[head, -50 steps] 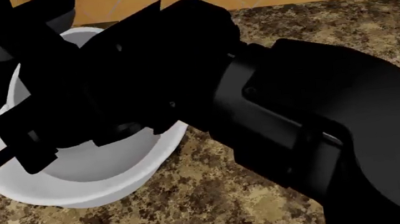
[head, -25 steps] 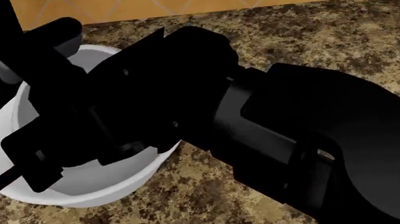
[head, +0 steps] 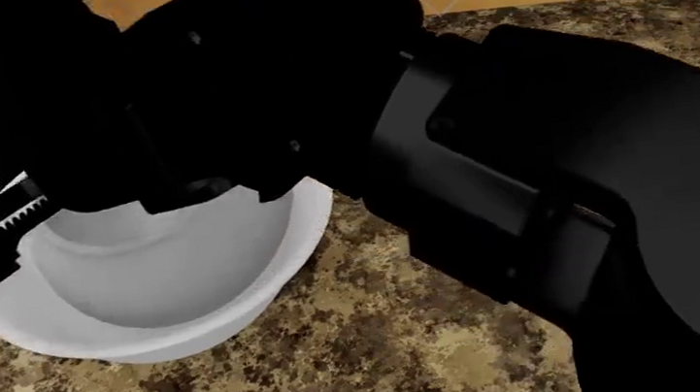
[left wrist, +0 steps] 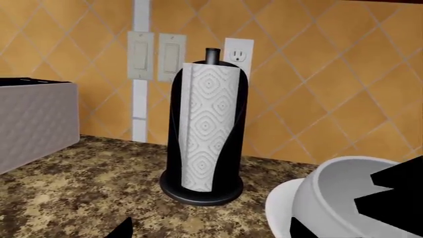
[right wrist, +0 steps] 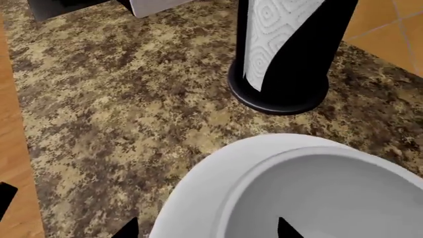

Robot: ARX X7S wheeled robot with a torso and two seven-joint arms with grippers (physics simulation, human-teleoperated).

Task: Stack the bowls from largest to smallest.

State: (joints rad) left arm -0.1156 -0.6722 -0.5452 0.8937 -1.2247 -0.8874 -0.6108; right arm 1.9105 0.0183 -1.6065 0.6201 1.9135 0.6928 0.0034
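**Bowls nested on counter, my rt arm over them**

Head view: my rt arm [head: 542, 166] fills most of the pic, reaching across w/ its black wrist block right over the bowls. Rt gripper [head: 12, 207] shows as black toothed jaws at the far-left edge, close above the bowl rims. Can't tell if the jaws are spread or closed, or if they grip anything – too much black on black.

Large plain white bowl [head: 181, 321] sits upright on the speckled brown granite counter [head: 380, 349]. Inside it sits a 2nd, smaller white bowl [head: 162, 264]; its rim stands higher than the big one's rim. Same nesting in both wrist views: outer bowl [right wrist: 198, 188] w/ inner bowl [right wrist: 317, 188], and outer rim [left wrist: 281, 203] w/ inner bowl [left wrist: 343, 193]. No rim colour visible on the small one from these angles.

Paper towel roll [left wrist: 203, 134] stands upright in its black holder [left wrist: 201, 191], just beside the bowls, not touching as far as I see. Behind it: orange diamond-tile wall w/ light switches [left wrist: 156, 57] & outlet [left wrist: 238, 52].

Left gripper: only dark tips at the frame edge of the left wrist view, near the bowls; open/closed – can't tell.
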